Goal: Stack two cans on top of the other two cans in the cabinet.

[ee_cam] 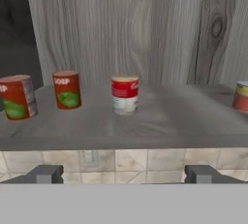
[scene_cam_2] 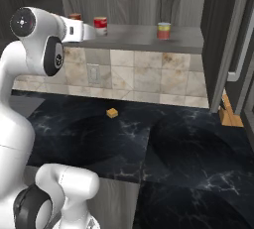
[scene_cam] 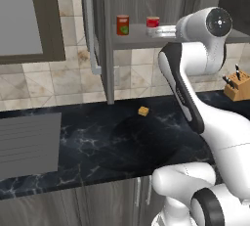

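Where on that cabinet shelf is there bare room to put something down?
Widest bare stretch of shelf board: between the red-and-white can and the yellow-banded red can at the right end. The left end is crowded: two green-labelled red cans stand close together.

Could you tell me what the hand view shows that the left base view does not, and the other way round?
The hand view alone shows four cans in a row, including a far-left red can with a green patch and a yellow-banded red can at the right edge, plus the open gripper. The left base view alone shows the black counter, a small orange block and a knife block. Both show the cabinet shelf, the green-label can and the white-band can.
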{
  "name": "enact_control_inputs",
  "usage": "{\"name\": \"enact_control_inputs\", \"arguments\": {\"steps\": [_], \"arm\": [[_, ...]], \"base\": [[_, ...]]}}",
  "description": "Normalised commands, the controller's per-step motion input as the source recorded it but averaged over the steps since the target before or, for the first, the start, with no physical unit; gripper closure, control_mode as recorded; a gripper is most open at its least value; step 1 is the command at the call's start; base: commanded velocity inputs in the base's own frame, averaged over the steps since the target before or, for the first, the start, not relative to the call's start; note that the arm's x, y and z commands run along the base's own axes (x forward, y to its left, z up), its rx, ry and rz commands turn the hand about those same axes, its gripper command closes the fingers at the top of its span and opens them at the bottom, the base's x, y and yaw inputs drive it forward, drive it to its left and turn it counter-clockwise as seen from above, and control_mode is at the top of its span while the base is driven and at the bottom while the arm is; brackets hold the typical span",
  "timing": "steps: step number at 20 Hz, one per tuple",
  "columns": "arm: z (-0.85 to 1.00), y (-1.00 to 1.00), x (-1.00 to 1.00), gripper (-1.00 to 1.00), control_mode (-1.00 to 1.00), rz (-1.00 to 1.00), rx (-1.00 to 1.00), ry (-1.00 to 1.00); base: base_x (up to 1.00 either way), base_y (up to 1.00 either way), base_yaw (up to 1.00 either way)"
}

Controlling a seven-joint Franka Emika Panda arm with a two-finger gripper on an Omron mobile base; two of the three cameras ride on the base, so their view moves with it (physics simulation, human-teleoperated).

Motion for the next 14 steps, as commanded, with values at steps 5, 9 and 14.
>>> {"name": "enact_control_inputs", "arguments": {"steps": [5,9,14], "arm": [[0.0,-0.08,0.3,-1.0,-1.0,0.0,0.0,0.0],[-0.03,-0.11,0.36,-1.0,-1.0,0.0,0.0,0.0],[-0.11,-0.01,0.3,-1.0,-1.0,0.0,0.0,0.0]], "base": [[0.0,0.0,0.0],[0.0,0.0,0.0],[0.0,0.0,0.0]]}}
